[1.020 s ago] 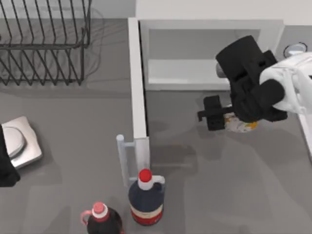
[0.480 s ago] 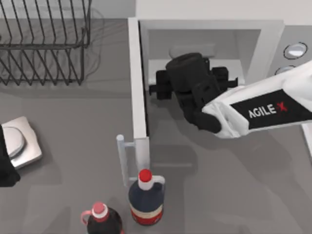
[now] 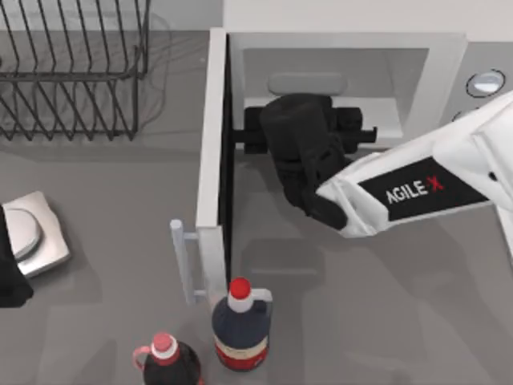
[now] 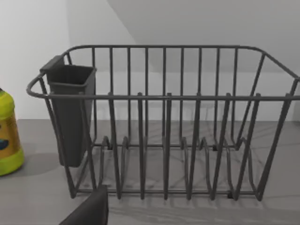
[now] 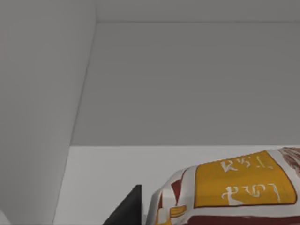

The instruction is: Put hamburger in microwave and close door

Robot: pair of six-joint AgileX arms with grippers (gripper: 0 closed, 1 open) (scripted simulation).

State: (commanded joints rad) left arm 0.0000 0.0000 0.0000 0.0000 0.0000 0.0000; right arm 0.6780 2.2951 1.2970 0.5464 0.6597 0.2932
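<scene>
Right AgileX arm, white-sleeved with a black wrist, reaching across the grey bench from the top view's right, its black pincer pushed into the mouth of the large light-grey boxy microwave at the back. Cannot tell whether the pincer fingers are spread or clamped. In the right wrist view, small rounded cream-white wrapped hamburger with an orange-yellow printed panel, in front of the pale cavity floor, just beside a dark fingertip, plain grey inner walls behind it. Whether the fingertip touches the wrapper: unclear.

Flat light-grey door standing open, swung out toward the front edge of the bench at the cavity's left side, its pale vertical bar handle at the near end. Just in front of the door's free end, a dark bottle with a red cap; a second red-capped dark bottle beside it to the left.

Left arm parked at the left edge of the bench, near a silver square scale. Left pincer: state cannot be told. Black wire rack at the back left, a dark cup hung on its end, a yellow-green bottle beside it.
</scene>
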